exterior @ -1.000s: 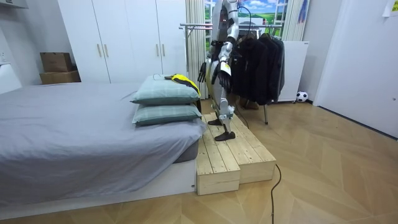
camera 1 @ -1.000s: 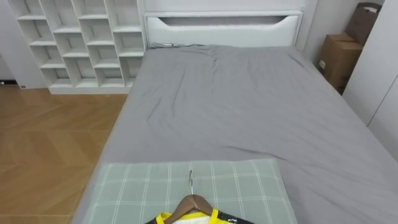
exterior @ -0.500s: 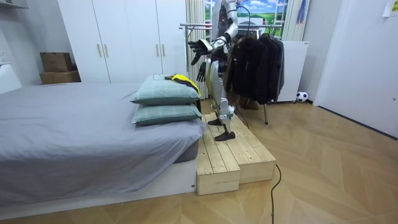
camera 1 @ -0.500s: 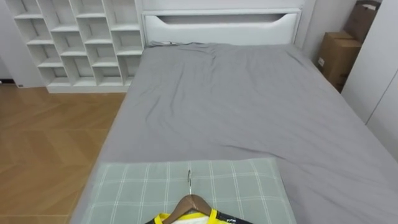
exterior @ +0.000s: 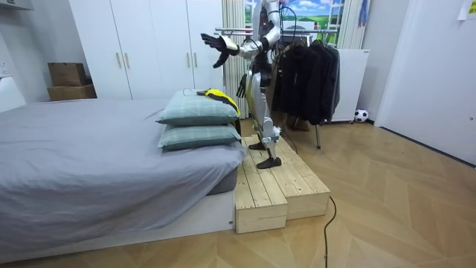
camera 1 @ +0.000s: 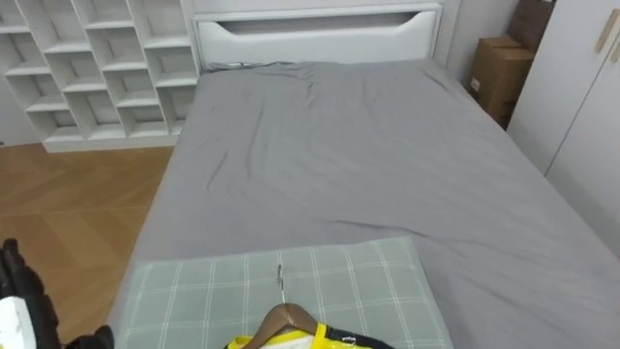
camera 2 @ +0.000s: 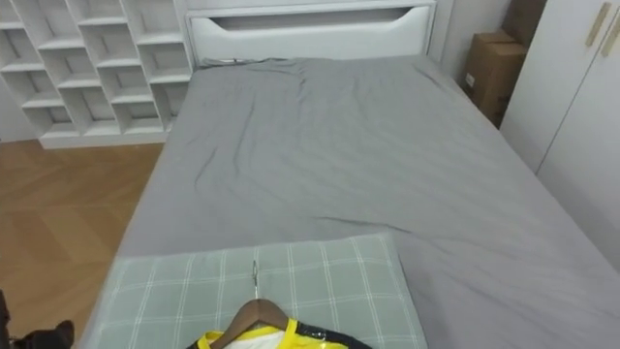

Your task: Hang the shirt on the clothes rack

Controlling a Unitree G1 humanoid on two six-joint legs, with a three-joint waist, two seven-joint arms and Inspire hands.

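Left hand [exterior: 214,40] is up above the near end of the grey bed [camera 1: 368,165], fingers spread, holding nothing. Right hand [exterior: 240,85] hangs low, and its grip is open. One yellow-and-black garment [camera 1: 295,339] on one wooden hanger [camera 1: 286,316] lies on two stacked green checked pillows [exterior: 197,112].

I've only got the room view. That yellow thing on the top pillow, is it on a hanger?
Observer: Yes, a wooden hanger sits in the yellow garment, its metal hook lying on the checked pillow.
Operator: Is the left hand near it?
Observer: No, the left hand is off the pillow's left edge, apart from it.
Operator: What's beyond that hand?
Observer: White cubby shelves beside the headboard.
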